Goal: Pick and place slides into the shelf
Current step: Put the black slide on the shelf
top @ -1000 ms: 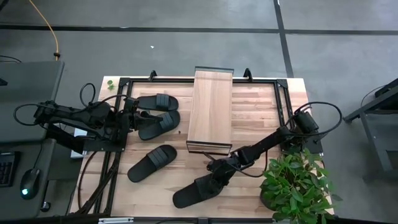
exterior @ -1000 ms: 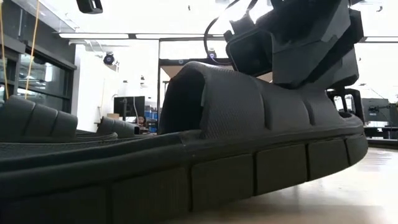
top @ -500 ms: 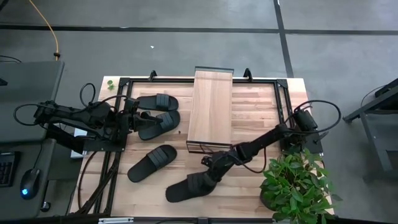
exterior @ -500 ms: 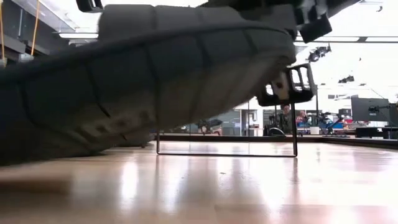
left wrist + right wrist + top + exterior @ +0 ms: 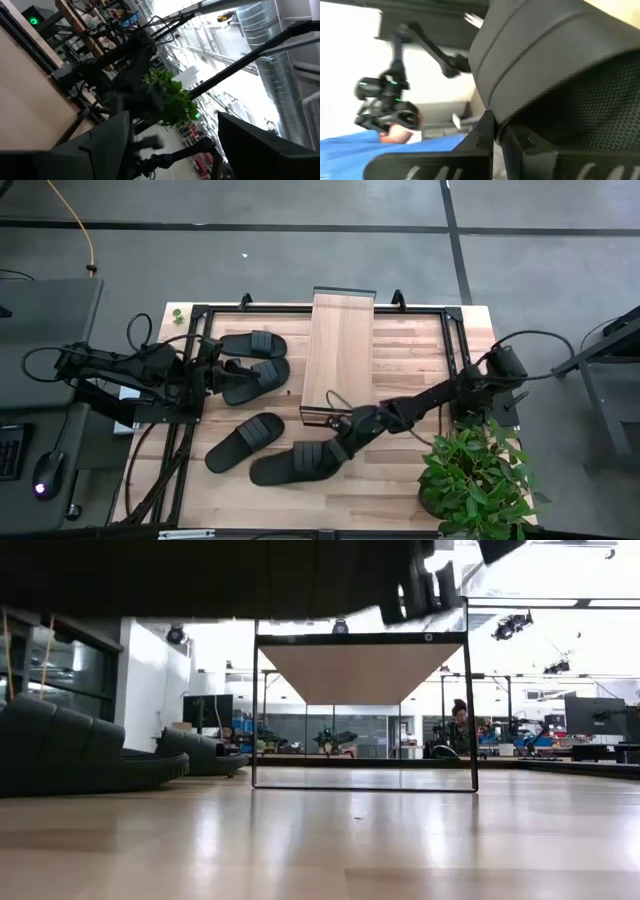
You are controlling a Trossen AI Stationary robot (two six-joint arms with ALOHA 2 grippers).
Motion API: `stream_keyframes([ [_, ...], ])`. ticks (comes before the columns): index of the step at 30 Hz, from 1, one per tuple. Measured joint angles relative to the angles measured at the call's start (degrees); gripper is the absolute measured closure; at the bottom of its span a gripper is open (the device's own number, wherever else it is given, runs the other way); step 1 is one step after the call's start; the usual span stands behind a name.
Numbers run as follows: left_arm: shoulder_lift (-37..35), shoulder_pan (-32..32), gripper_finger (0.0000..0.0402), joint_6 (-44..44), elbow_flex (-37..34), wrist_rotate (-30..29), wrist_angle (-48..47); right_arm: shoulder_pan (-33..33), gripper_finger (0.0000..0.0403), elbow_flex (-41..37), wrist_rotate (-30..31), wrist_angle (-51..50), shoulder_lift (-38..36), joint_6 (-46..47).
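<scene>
Waiting at the far left edge of the surface [image 5: 400, 350]: left end effector [image 5: 213, 365], fingers spread wide and gripping nothing, sitting just beside two slides.

Lying near it: one slide [image 5: 253, 342] toward the back, a second slide [image 5: 256, 380] just in front of that and touching it or nearly so, a third slide [image 5: 245, 442] farther forward, apart from both. All three resting flat on the wood.

Being carried at centre front: the fourth slide [image 5: 295, 463], clamped at its right end in the closed right end effector [image 5: 345, 435], hanging above the surface, just in front of the near end of the shelf [image 5: 338, 355]. From table height, only the dark underside of that slide [image 5: 210, 575] filling the top, with the shelf's open end frame [image 5: 362, 710] directly behind it.

Doing this step well, by judgement: lining the slide's long axis up with the shelf's length before advancing, since the rack looks only about twice as wide as one slide; holding the sole level; clearing the thin black frame; releasing only once the sole is resting on its tier.

Standing at the right front corner: a potted plant [image 5: 475, 475]. Lying around the surface: grey floor. Showing beyond the shelf at table height: a bright workshop with ceiling lights and equipment.
</scene>
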Motion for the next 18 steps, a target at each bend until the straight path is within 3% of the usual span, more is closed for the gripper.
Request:
stream_keyframes([
  [18,-6.8,0.0,0.0117,0.6,0.0,-5.8,-0.8,-8.4,0.0403,0.1,5.7,-6.8,-19.4,-7.8],
])
